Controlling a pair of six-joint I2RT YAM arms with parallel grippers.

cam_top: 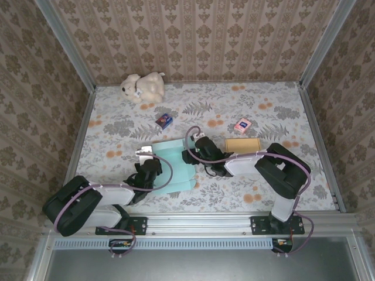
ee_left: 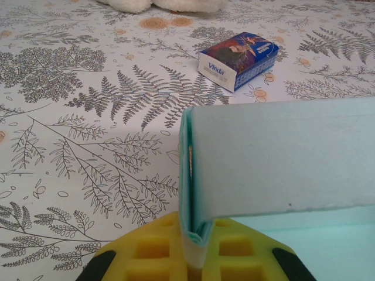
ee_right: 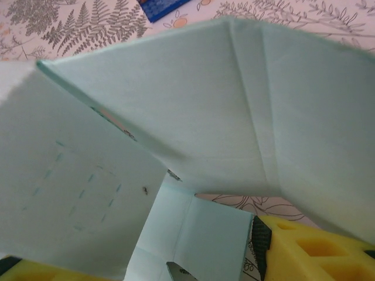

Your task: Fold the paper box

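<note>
Two pincers share the half-formed paper box (cam_top: 171, 147) lying near-centre on the counter (cam_top: 263, 123): the left pincer (ee_left: 193, 237) is clamped on an upturned flap, apparently to hold it upright, while the right pincer (ee_right: 193, 260) stands apart at the opposite wall.

The only word that could be read was "Vinda", printed in blue on the white end face of the small tissue pack (ee_left: 237, 58) lying on the table (ee_left: 70, 175), seen from the left wrist camera. A line of finer print sat under that brand name, too small to make out. The pack's top carried a colourful picture whose lettering was illegible. From the top camera, the pink pack (cam_top: 242, 125) showed print too small to read. The paper box (ee_right: 176, 117) bore faint dashed blue marks on 1 panel in the right wrist view, not readable as text.
</note>
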